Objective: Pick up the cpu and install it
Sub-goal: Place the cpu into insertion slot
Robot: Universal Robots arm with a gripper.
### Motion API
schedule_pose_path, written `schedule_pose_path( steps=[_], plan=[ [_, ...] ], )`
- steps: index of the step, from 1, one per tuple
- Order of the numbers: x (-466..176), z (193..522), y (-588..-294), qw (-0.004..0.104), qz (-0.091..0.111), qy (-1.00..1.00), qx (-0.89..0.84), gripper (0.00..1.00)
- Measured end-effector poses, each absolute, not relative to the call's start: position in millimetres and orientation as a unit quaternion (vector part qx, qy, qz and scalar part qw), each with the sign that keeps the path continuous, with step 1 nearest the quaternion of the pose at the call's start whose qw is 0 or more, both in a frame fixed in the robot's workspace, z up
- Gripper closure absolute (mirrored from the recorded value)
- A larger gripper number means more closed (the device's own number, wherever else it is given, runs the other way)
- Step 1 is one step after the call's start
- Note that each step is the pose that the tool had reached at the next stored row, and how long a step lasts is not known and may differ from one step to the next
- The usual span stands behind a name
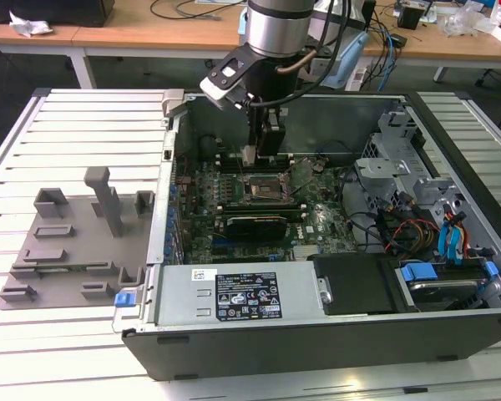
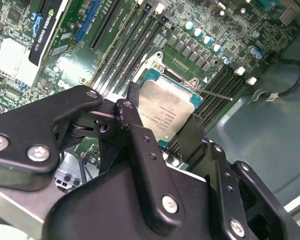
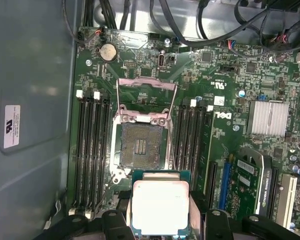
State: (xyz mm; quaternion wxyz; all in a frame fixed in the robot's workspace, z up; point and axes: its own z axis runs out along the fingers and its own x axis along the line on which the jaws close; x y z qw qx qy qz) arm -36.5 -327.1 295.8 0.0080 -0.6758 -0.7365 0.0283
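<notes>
The gripper (image 1: 263,153) is clamped on the cpu (image 3: 160,207) and holds it above the motherboard (image 3: 230,75), just beside the open socket (image 3: 140,147), not yet in it. I judge this to be the carrying step. Seating calls for exact alignment over the socket. The chip's underside and corner marks are hidden.

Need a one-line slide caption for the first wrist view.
Tool holding the cpu near the open, empty motherboard socket, load frame raised.
</notes>
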Motion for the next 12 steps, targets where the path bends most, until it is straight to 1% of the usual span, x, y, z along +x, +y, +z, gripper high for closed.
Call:
schedule_pose_path(
  steps=[12],
  plan=[
    [-36.5, 289.1, -327.1, 0.008, 0.028, -0.736, -0.676, 0.45]
  ],
)
